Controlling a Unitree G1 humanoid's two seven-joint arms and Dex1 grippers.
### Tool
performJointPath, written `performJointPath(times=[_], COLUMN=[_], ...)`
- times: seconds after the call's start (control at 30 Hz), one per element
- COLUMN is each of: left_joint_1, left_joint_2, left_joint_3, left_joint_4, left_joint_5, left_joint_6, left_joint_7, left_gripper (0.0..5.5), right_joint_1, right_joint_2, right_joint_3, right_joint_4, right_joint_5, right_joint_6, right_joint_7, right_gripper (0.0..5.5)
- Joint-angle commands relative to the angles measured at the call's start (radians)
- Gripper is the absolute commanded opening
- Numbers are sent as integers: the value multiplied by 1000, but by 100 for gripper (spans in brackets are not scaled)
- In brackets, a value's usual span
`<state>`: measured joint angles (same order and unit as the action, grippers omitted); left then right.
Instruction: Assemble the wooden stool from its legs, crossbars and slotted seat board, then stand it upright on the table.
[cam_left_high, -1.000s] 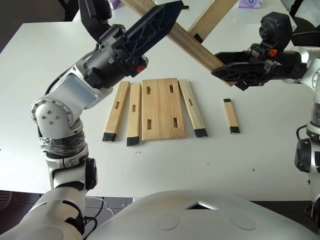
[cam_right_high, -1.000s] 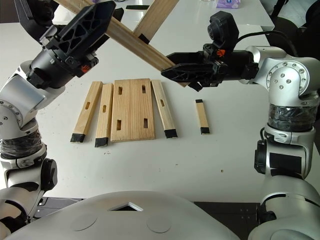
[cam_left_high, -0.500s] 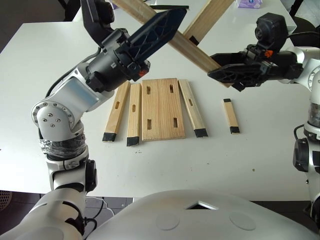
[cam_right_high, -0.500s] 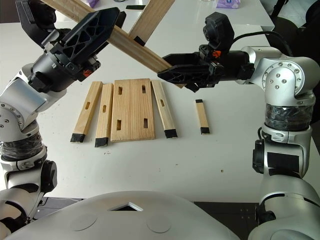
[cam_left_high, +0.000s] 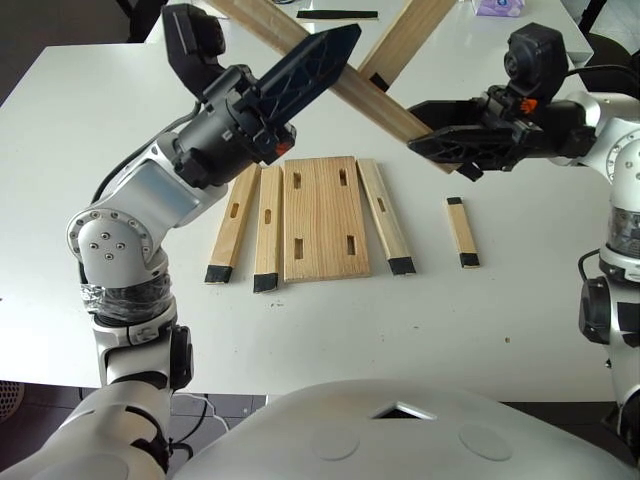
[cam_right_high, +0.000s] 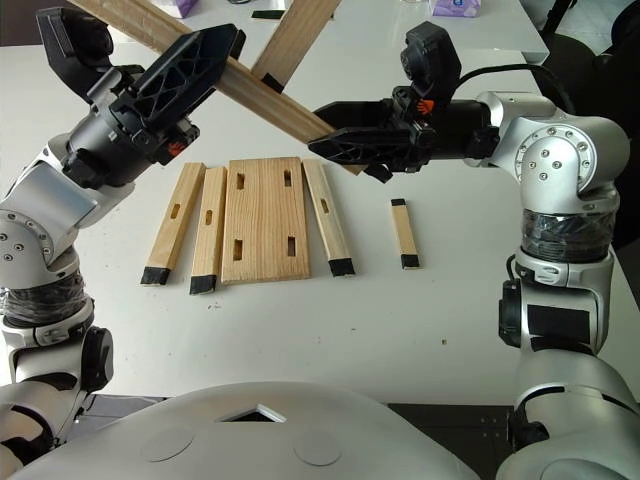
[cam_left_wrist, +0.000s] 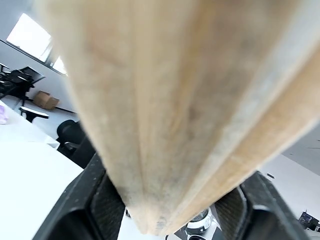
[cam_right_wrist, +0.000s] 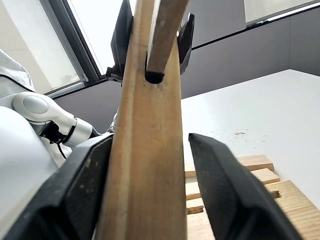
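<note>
Right pincer (cam_left_high: 420, 141) edged left along the clasped leg (cam_left_high: 372, 94).

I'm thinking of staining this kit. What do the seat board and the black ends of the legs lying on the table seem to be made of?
Seat board: pale softwood, likely pine, seemingly unfinished; lengthwise grain streaks, matte surface. Black leg ends: possibly rubber caps, paint or tape; flat dark bands, too small to tell. The raised leg shows the same pale wood.

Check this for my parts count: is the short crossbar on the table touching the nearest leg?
Apart. The left eye view shows bare table between the short crossbar and the nearest leg.
</note>
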<state>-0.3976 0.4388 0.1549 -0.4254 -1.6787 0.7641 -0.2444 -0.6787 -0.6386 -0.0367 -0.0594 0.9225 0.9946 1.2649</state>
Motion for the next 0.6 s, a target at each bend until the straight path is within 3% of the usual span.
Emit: performJointPath(times=[0.03, 0.17, 0.43, 0.6], left_joint_1=[11, 6, -15, 81], left_joint_2=[-1, 9, 61, 242], left_joint_3=[20, 36, 72, 79], left_joint_4=[1, 22, 70, 33], left_joint_5=[58, 114, 189, 450], left_joint_6=[-27, -40, -27, -68], left_joint_7=[-31, -63, -167, -398], left_gripper=[214, 206, 206, 206], right_joint_1=[9, 43, 87, 116], right_joint_2=[-15, -29, -60, -13], right_joint_3=[9, 3, -22, -78], right_joint_4=[10, 8, 50, 94], right_joint_5=[-35, -77, -137, -172], right_joint_6=[-39, -72, -124, -184], right_joint_7=[10, -12, -36, -142], right_gripper=[321, 384, 387, 387])
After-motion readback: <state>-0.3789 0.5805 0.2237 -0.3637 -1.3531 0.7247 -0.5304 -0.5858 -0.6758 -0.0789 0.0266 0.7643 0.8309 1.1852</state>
